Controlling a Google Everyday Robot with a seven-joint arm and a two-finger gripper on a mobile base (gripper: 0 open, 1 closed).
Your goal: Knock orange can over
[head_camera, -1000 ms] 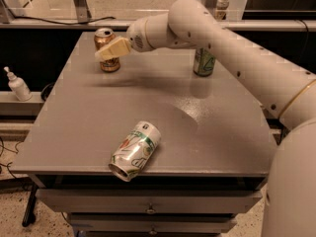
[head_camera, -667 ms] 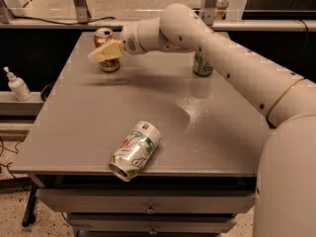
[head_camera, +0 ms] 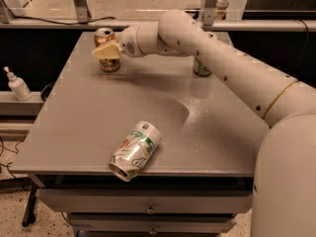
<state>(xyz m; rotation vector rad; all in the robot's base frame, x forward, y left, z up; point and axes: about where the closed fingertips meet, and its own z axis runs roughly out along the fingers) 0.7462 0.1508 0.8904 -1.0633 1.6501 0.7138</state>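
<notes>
Now, up at the far left corner of the grey table [head_camera: 94,117] stands the orange can [head_camera: 110,65], upright, silver top showing, coppery body catching the light. And right in front of it sits the gripper [head_camera: 106,52], a pale tan wedge laid across the can's upper half and covering part of it from this angle. It looks to be against the can, though from here I can't say for certain that they touch. Whether the gripper is clenched or released, I cannot tell; the angle simply doesn't give it away.

Follow the white arm [head_camera: 217,58] back and it sweeps in from the right side of the picture, running above the far half of the table, its big rounded shoulder filling the lower right corner. Tucked behind that arm, near the far right of the tabletop, there's a green can [head_camera: 201,69], only its lower part showing, well apart from the orange one.

Down at the front edge, a white can with green and red markings [head_camera: 136,150] lies on its side, its open mouth pointing toward the camera and out over the table's lip. Off to the left, beyond the table, a small white pump bottle [head_camera: 18,85] stands on a low ledge. Below the tabletop, a drawer front [head_camera: 98,201] with a small handle is in view.
</notes>
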